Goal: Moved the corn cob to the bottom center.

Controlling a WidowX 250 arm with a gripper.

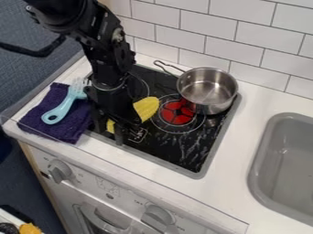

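see the gripper (pixel 109 135) low over the cooktop's (pixel 187 157) left part, hiding some of the corn cob (pixel 146 108) there; cannot tell whether clamped or apart; right, metal pot (pixel 207 87); left, purple cloth (pixel 67 126).

Bright, soft light; pale glints on the steel pot (pixel 214 108) and black stovetop (pixel 188 150).

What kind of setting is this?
Looks like a toy or mock kitchen: a black stovetop with a metal pot, a grey sink set in the white counter, control knobs below.
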